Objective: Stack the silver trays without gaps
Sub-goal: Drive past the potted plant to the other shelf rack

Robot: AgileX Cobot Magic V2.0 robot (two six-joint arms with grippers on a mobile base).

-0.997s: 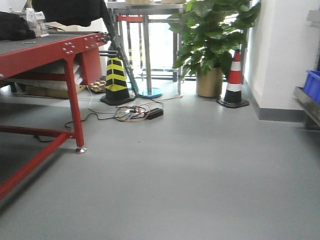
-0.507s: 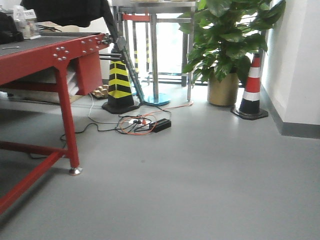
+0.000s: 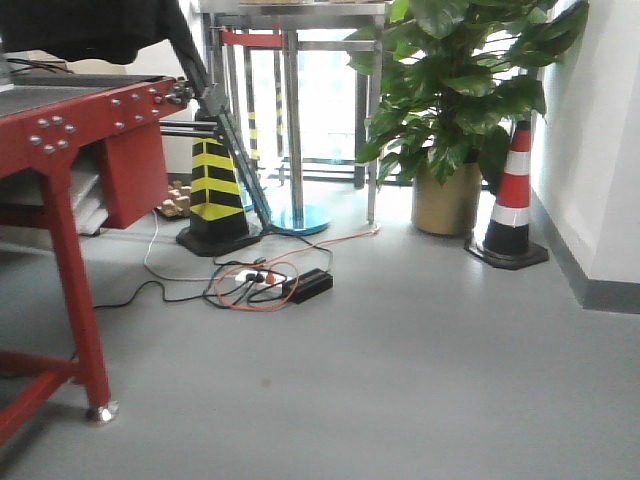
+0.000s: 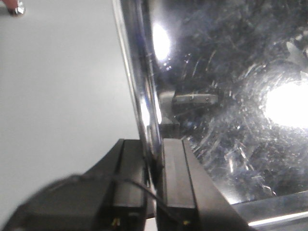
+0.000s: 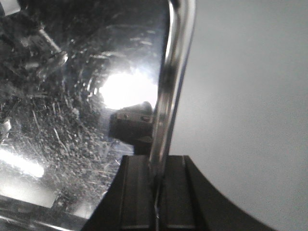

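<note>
My left gripper (image 4: pixel 152 153) and right gripper (image 5: pixel 155 168), each reaching up from bottom centre of frame, pinch the rolled rim of the silver tray (image 4: pixel 216 67)

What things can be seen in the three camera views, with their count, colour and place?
table: one, red, left in the front view
black-and-yellow cone: one, beside the table
red-and-white cone: one, by the right wall
plant: one, green, gold pot, back right
cables: one tangle, black and orange, on the grey floor
silver tray: at least one, shiny steel, both wrist views
left gripper: black, shut on the tray rim
right gripper: black, shut on the tray rim
</note>
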